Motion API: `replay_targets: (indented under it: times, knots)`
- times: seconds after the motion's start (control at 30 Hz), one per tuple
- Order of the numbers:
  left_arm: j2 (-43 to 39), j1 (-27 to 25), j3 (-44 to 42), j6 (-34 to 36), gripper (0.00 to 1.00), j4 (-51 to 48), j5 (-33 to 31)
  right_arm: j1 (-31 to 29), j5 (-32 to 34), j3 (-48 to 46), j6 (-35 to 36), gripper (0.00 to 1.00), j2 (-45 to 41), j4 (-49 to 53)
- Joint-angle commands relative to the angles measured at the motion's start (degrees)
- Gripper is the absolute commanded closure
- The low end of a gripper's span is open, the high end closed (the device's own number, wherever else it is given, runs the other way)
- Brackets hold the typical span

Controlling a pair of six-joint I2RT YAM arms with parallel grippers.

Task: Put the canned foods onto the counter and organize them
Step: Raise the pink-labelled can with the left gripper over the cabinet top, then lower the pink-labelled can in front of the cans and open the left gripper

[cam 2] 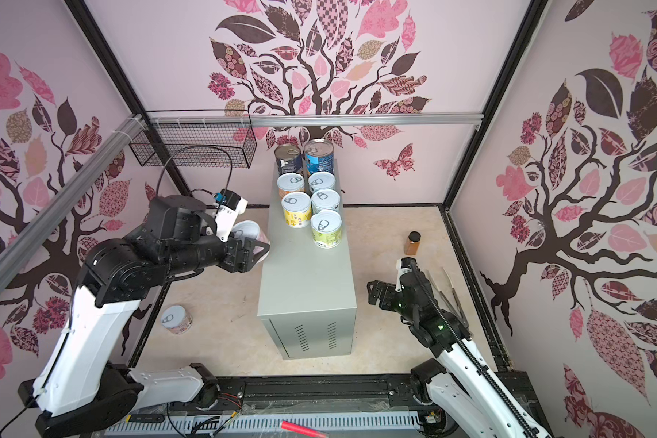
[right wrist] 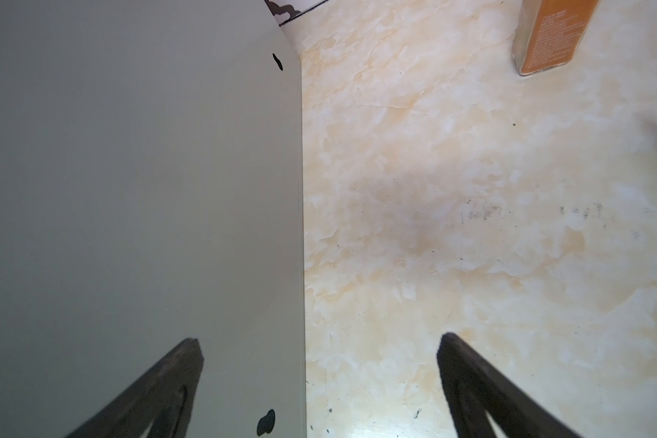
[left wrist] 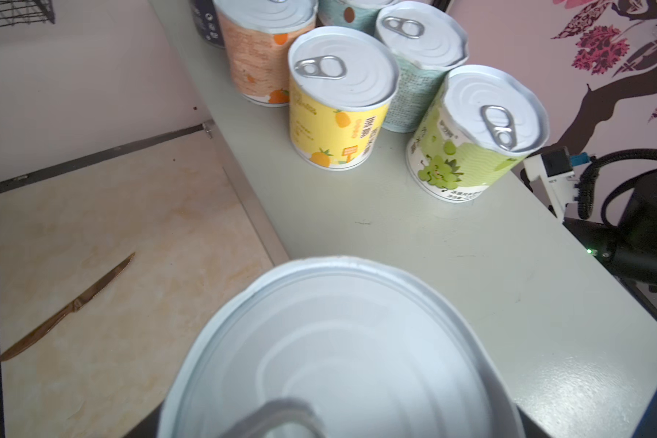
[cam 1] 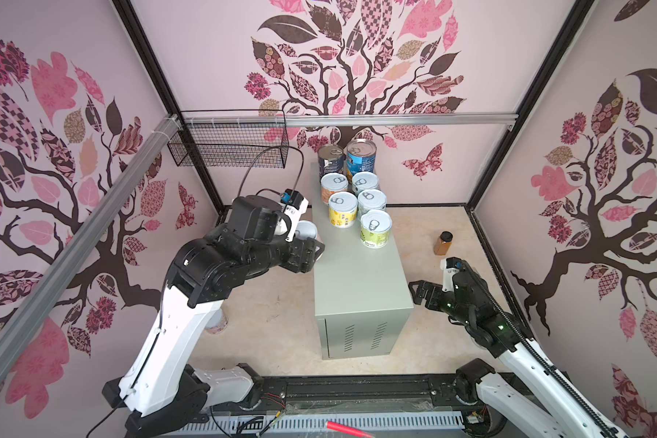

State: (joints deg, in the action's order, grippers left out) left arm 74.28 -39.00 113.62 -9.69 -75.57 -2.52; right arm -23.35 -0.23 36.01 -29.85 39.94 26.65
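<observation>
Your left gripper (cam 2: 257, 246) pinched a white-lidded can (cam 2: 245, 230) at the counter's (cam 2: 304, 280) left edge near seven standing cans (cam 1: 343, 208), while your right gripper (right wrist: 321, 341) hung spread wide beside it.

L wrist view: held can (left wrist: 342, 352) blurred, cut by frame edge, label hidden. In both top views left end effector (cam 1: 313, 242) covers its side. Floor can (cam 1: 218, 324) mostly behind left arm (cam 1: 183, 333) in a top view. R wrist view: jar (right wrist: 547, 34) cropped, right end effector (right wrist: 319, 339) shows fingertips only. Label txt on cans (cam 1: 343, 212) atop tabletop (cam 1: 357, 273) too small to read
</observation>
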Motion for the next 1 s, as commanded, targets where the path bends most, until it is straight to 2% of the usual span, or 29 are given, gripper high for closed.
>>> replay_targets:
  times: [0.0,0.23,0.37,0.5,0.8,0.97]
  knots:
    - [0.40,-1.59,4.58,0.93,0.45,3.69,-2.38,-0.29,0.23,1.56,1.08,0.00,0.69,-1.51]
    - [4.04,-2.34,5.95,1.34,0.45,4.71,-0.96,-0.24,0.19,1.52,2.36,0.00,2.92,-3.25]
    - [7.00,-5.74,7.69,2.36,0.45,4.67,-4.75,-0.29,-0.16,1.11,2.47,0.00,3.30,-4.14]
    - [10.09,-6.95,9.90,2.64,0.45,4.28,-5.91,-0.28,-0.56,0.49,2.50,0.00,3.04,-4.59]
    - [14.93,-7.23,13.52,3.18,0.45,4.24,-5.12,-0.27,-1.87,-0.42,2.32,0.00,2.07,-5.09]
    - [17.78,-7.28,15.77,4.00,0.44,3.30,-6.94,-0.22,-2.15,-0.50,2.51,0.00,1.65,-5.20]
